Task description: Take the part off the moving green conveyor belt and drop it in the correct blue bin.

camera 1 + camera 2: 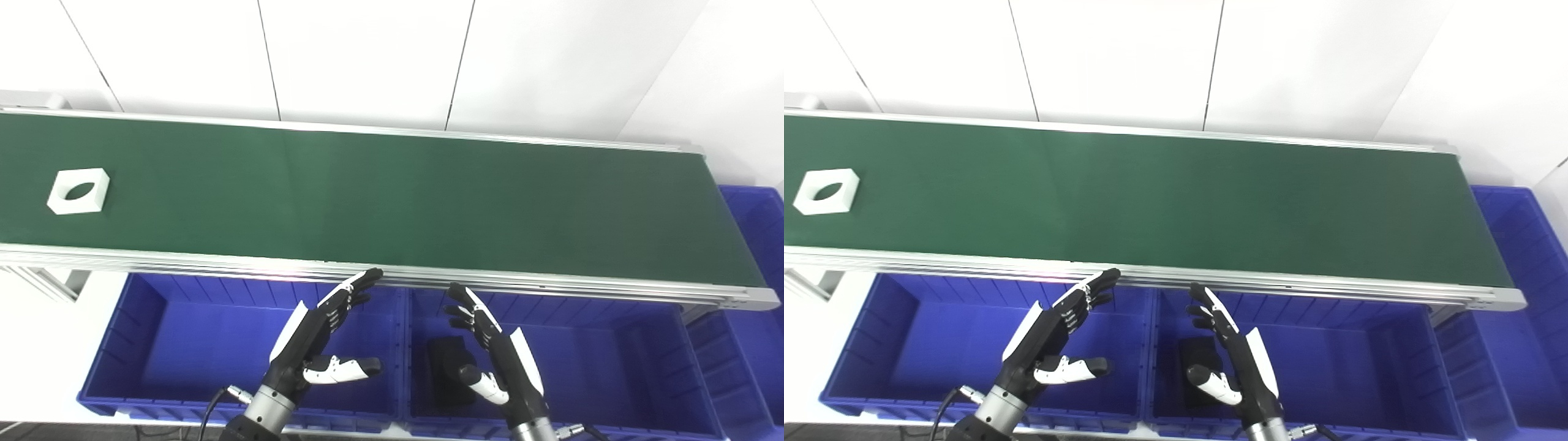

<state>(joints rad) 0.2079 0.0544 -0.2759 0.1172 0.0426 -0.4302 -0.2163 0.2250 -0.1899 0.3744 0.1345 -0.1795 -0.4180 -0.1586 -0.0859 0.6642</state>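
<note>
One white part at left of the green belt; likely light, rigid, graspable across outer edges. Left hand and right hand spread, empty, over blue bins.

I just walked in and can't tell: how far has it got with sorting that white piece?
Barely begun. A black part already lies in the middle blue bin. Both the left hand and right hand hover open, holding nothing. The white part rides the green belt, far left; picking and dropping remain.
</note>
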